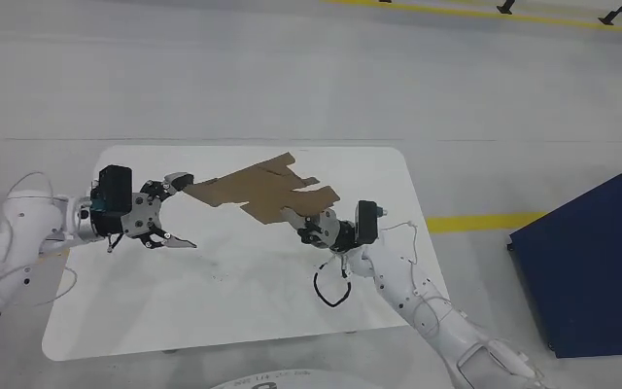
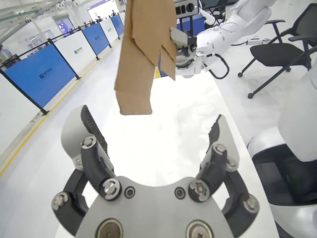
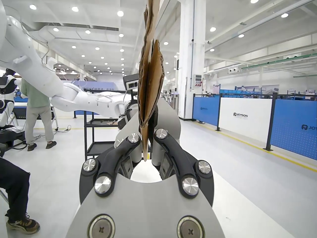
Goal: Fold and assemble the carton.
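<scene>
A flat brown cardboard carton [image 1: 260,187] is held up above the white table [image 1: 243,301], tilted, stretching from table centre toward the left. My right gripper [image 1: 303,226] is shut on the carton's right edge; in the right wrist view the carton [image 3: 149,80] stands edge-on between the pads [image 3: 146,134]. My left gripper [image 1: 180,212] is open at the table's left, just short of the carton's free end. In the left wrist view the carton [image 2: 141,50] hangs ahead of the open left gripper [image 2: 153,122], nothing between its fingers, and the right gripper [image 2: 177,38] pinches its far edge.
A black cable [image 1: 330,287] loops under my right arm over the table. A blue barrier [image 1: 573,263] stands off the table's right side. Black office chairs [image 2: 279,50] sit beyond the table in the left wrist view.
</scene>
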